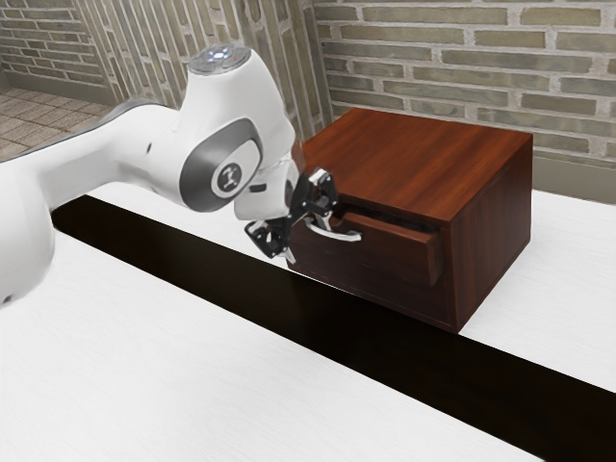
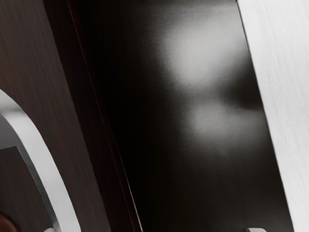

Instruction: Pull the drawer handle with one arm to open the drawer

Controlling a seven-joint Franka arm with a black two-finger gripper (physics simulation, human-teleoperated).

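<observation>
A dark wooden cabinet point(image 1: 423, 164) stands on the table at the exterior view's right. Its drawer point(image 1: 390, 252) is out of the front by a small gap. A curved silver handle point(image 1: 339, 229) sticks out from the drawer front. My black gripper point(image 1: 302, 216) is at the handle's end nearest the arm, its fingers standing wide apart, one above and one below the bar. In the wrist view the silver handle point(image 2: 30, 145) curves close by over the dark drawer front point(image 2: 53, 72).
The cabinet rests just behind a glossy black strip point(image 1: 318, 308) that crosses the white table point(image 1: 144, 375). A brick wall point(image 1: 481, 48) stands behind. The black strip point(image 2: 193, 125) and white tabletop point(image 2: 289, 96) lie below the hand.
</observation>
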